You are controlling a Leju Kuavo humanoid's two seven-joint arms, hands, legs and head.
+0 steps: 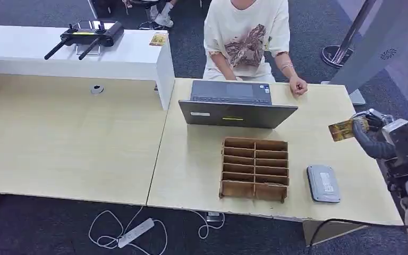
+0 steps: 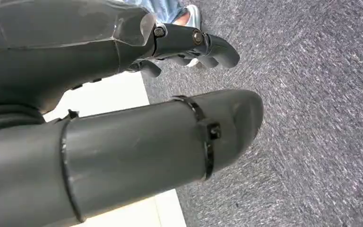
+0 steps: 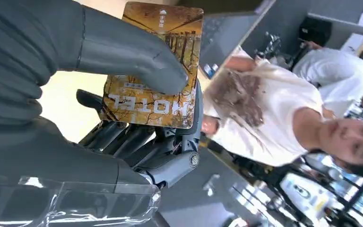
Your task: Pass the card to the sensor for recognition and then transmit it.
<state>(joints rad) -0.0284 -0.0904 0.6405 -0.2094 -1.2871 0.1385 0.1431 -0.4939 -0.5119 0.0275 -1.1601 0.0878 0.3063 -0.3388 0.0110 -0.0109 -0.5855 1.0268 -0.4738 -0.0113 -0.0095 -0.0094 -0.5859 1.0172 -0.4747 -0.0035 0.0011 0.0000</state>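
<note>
We see one card point(image 3: 153, 66) pinched between thumb and fingers of the right hand point(image 1: 369, 133), held in the air above the right part of the table point(image 1: 191, 159), well apart from the one grey sensor point(image 1: 323, 184). The left hand point(image 2: 189, 47) holds nothing, its fingers loosely curled.

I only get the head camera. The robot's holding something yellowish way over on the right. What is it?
Observer: A card with "HOTEL" printed on it. The right wrist view shows an autumn-tree picture on it.
Operator: Is it holding it tight?
Observer: The right hand pinches it, thumb pressed on the printed face, the other fingers behind it.
Operator: Where's the other hand? I don't see it!
Observer: The left hand hangs over grey carpet beside a pale edge, holding nothing, its fingers curled loosely.
</note>
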